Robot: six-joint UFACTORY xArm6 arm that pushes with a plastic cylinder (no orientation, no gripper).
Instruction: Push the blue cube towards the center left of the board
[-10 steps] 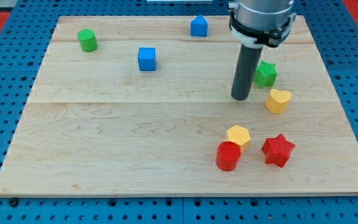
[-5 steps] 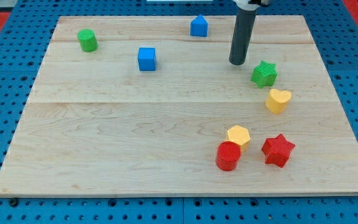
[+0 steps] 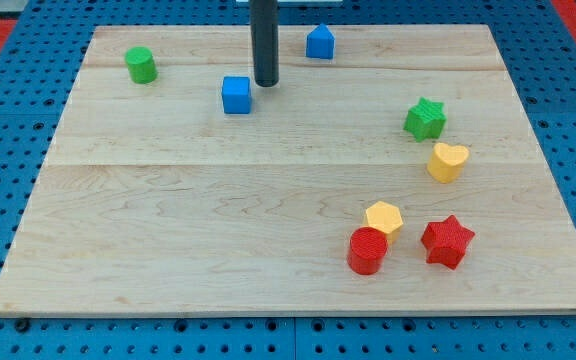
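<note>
The blue cube (image 3: 236, 95) sits on the wooden board (image 3: 188, 210) in its upper left part. My tip (image 3: 266, 83) is just to the cube's upper right, a small gap away and not touching it. The dark rod rises straight from the tip out of the view's top.
A green cylinder (image 3: 141, 64) stands at the upper left. A blue house-shaped block (image 3: 319, 41) is near the top edge. A green star (image 3: 425, 119) and a yellow heart (image 3: 447, 161) are at the right. A yellow hexagon (image 3: 383, 218), a red cylinder (image 3: 367, 250) and a red star (image 3: 447, 241) are at the lower right.
My tip has moved from beside the green star up and far to the left, stopping next to the blue cube. No block has moved.
</note>
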